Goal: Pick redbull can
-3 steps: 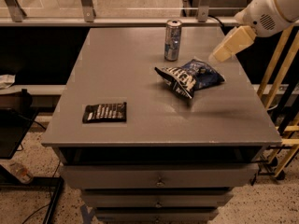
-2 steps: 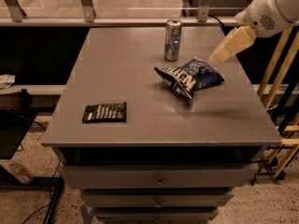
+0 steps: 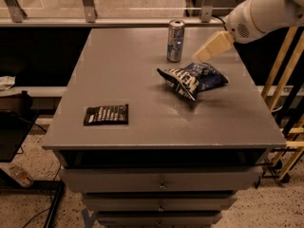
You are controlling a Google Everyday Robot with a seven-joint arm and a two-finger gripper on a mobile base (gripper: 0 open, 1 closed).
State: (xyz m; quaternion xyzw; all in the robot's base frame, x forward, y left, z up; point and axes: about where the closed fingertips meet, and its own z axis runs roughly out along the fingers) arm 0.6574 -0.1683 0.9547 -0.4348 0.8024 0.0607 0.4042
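Note:
The redbull can (image 3: 175,40), slim, silver and blue with a silver top, stands upright at the back middle of the grey table (image 3: 142,122). My gripper (image 3: 205,53) comes in from the upper right on a white arm, its cream tip just right of the can and above the chip bag, apart from the can. It holds nothing that I can see.
A dark blue chip bag (image 3: 192,80) with white lettering lies just in front of the can, right of centre. A flat black packet (image 3: 106,114) lies at the front left. A rail runs behind the table. Wooden frames stand at the right.
The view has not shifted, so the table sits the same in frame. The gripper has moved closer to the can, and the can, bag and packet have not moved.

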